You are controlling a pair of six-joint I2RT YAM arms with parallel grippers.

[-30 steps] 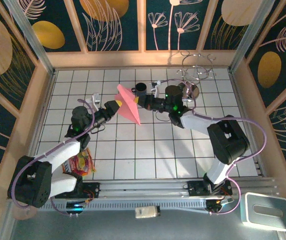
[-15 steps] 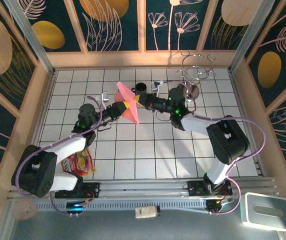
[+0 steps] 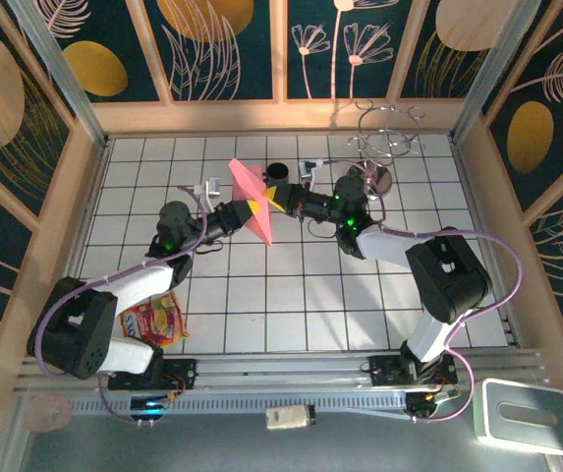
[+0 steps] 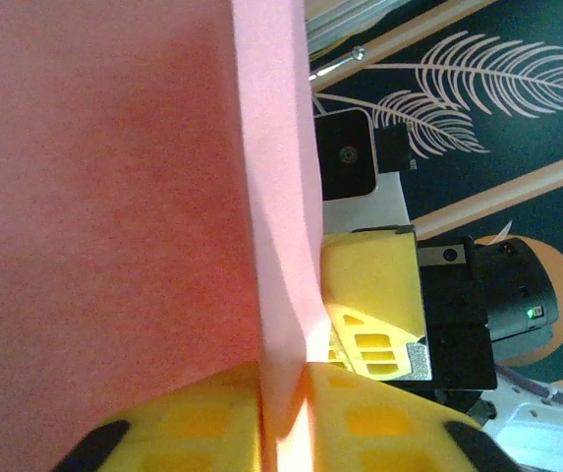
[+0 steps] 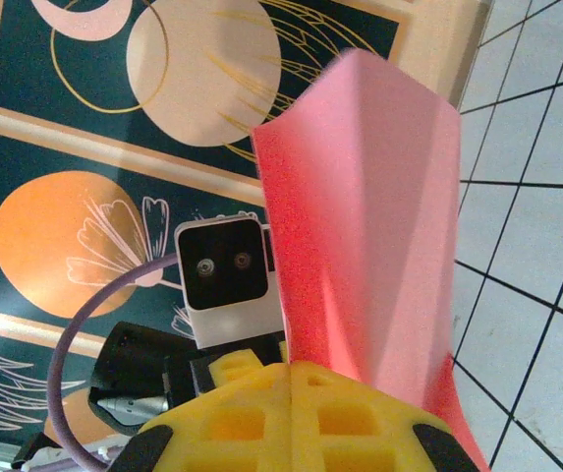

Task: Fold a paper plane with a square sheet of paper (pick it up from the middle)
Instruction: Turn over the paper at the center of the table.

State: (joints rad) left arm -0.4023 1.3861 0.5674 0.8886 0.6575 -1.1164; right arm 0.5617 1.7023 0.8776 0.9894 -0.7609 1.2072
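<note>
Above the far-middle of the table (image 3: 360, 295), both arms meet nose to nose, up off the tiles.

paper plane (image 3: 252, 202) is in the air between them, not resting on anything. Pink-red, wide end toward the far side, point angled toward the near side.

left gripper (image 4: 283, 408): still closing on the plane. The folded edge runs down between its yellow pads with a small gap still showing. It comes in from the left.

right gripper (image 5: 291, 413): closed on the plane, pads pressed together, with the sheet rising out of them. It comes in from the right. Left wrist view puts its yellow finger just beside the left pads, so both grips sit close together on one fold.

My read: mid-air crease or re-grip, near the end of folding.

To do it well:
- Release one side at a time, never both.
- Pull along the crease, not across it, since the paper between two close pinches will tear or buckle.
- No opposing wrist twist.
- Check the wings sit even before letting go.

black cup (image 3: 277, 173) stands on the table just beyond the wide end. Keep the tail out of it.
</note>
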